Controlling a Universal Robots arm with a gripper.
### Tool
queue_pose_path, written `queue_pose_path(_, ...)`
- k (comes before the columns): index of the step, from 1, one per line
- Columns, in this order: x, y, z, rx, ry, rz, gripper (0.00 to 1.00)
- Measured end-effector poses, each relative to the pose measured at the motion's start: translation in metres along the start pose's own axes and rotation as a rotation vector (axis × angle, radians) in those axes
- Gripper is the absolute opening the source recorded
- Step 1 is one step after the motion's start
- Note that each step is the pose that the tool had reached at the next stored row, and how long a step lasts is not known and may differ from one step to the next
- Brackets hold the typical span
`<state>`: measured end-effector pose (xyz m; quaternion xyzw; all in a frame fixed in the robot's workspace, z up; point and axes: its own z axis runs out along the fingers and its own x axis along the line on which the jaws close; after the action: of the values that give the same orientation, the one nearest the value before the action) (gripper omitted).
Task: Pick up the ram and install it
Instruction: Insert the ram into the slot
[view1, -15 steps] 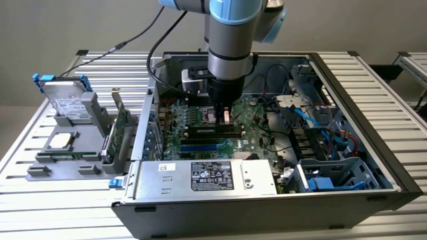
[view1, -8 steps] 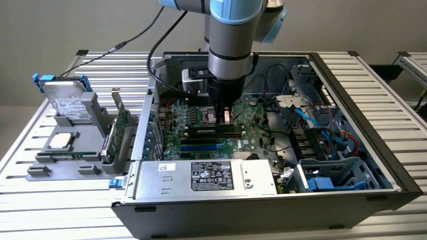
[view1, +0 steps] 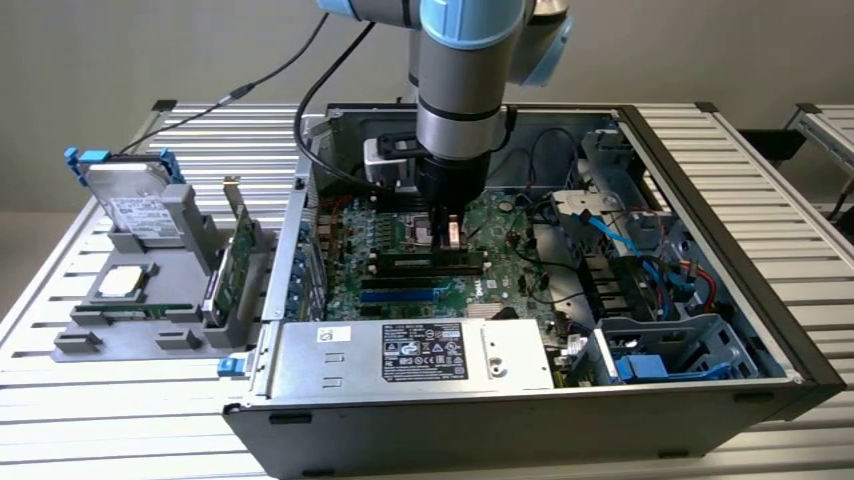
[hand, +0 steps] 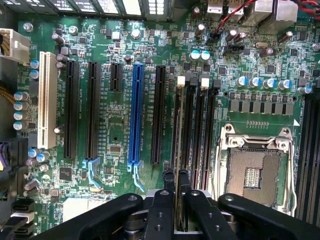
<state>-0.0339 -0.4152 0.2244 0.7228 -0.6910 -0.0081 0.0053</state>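
My gripper (view1: 451, 232) hangs straight down over the green motherboard (view1: 501, 235) inside the open computer case. In the wrist view its two black fingers (hand: 168, 181) are shut on the ram (hand: 178, 130). The ram is seen edge-on as a thin olive strip. It runs along the first of the black memory slots (hand: 202, 130), next to the open silver processor socket (hand: 255, 167). How deep the ram sits in that slot I cannot tell.
The case walls (view1: 694, 180) and the power supply (view1: 414, 352) box in the board. Blue and black cables (view1: 607, 225) lie on the exterior view's right. A grey tray (view1: 127, 320) outside the case holds a hard drive (view1: 134, 205), a silver chip (view1: 120, 282) and an upright green card (view1: 240, 255).
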Motion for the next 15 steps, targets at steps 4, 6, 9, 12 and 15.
queue_pose_path(4, 0.0, 0.0, 0.0007, 0.0001, -0.0003, 0.003, 0.13)
queue_pose_path(6, 0.0, 0.0, 0.0009, 0.0002, -0.0003, 0.006, 0.13)
queue_pose_path(9, 0.0, 0.0, 0.001, 0.0001, -0.0001, 0.009, 0.13)
queue_pose_path(12, 0.0, 0.0, 0.0012, 0.0001, -0.0004, 0.014, 0.13)
queue_pose_path(15, 0.0, 0.0, 0.0012, 0.0, -0.0005, 0.018, 0.13)
